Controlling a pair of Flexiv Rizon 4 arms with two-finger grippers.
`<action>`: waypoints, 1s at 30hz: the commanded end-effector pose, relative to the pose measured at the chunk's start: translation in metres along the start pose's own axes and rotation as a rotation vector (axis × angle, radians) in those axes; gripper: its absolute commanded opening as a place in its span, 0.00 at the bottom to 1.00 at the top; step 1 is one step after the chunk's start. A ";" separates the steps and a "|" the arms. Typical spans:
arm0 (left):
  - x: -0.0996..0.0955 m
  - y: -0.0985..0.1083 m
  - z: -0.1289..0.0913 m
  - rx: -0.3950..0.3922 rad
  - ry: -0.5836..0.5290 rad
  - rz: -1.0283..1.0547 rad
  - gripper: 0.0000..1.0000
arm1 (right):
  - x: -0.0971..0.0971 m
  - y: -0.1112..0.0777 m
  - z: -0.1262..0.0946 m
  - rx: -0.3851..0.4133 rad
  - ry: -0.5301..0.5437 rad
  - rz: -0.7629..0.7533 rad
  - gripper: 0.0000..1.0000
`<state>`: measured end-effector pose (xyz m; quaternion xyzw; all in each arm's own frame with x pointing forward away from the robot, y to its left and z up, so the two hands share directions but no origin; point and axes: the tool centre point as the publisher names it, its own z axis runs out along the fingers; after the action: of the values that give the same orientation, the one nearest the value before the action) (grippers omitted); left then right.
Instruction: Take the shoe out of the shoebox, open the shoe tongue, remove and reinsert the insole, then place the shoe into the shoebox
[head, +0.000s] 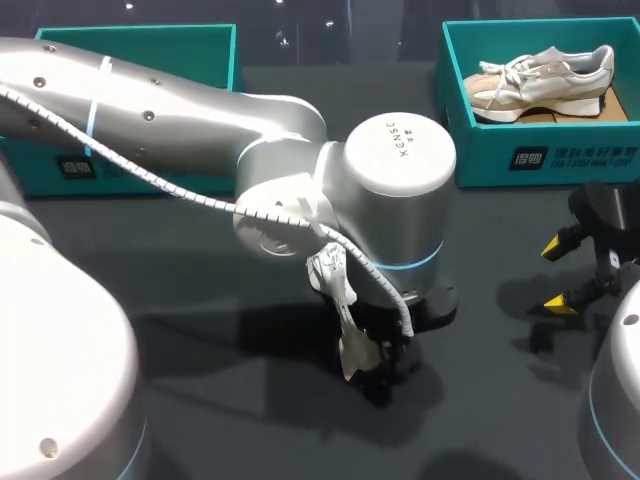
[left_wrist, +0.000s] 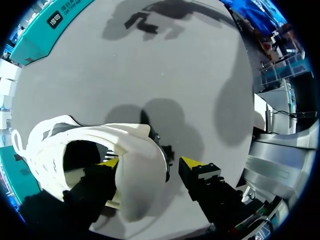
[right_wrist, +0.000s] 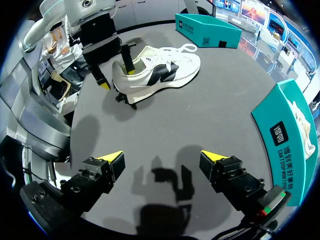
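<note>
Atop the table (head: 500, 235) sit two shoeboxes (head: 150, 45) (head: 545, 155) and two shoes (head: 540, 85) (right_wrist: 155, 72).

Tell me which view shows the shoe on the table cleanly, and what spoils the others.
Right wrist view: white shoe evenly lit, only fisheye bend. Head view: left arm covers most of it, shadow beneath. Left wrist view: it bulges close up.

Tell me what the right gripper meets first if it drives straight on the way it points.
Probably the bare table, near its own shadow. The right gripper is open and holds nothing; the white shoe lies farther on, though depth is unclear.
</note>
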<state>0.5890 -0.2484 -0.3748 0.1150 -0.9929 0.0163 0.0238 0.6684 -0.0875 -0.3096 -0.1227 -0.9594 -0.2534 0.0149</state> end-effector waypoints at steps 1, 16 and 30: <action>0.002 -0.004 0.004 -0.005 -0.003 0.000 0.69 | 0.001 0.000 0.000 0.001 -0.001 0.000 1.00; 0.001 0.003 0.007 -0.015 0.015 0.012 0.54 | 0.001 0.000 0.000 0.001 -0.001 0.000 1.00; 0.001 0.001 0.014 -0.038 0.031 0.021 0.41 | 0.001 0.000 0.000 0.001 -0.001 0.000 1.00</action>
<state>0.5860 -0.2449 -0.3851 0.1040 -0.9937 0.0020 0.0414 0.6684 -0.0875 -0.3096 -0.1227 -0.9594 -0.2534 0.0149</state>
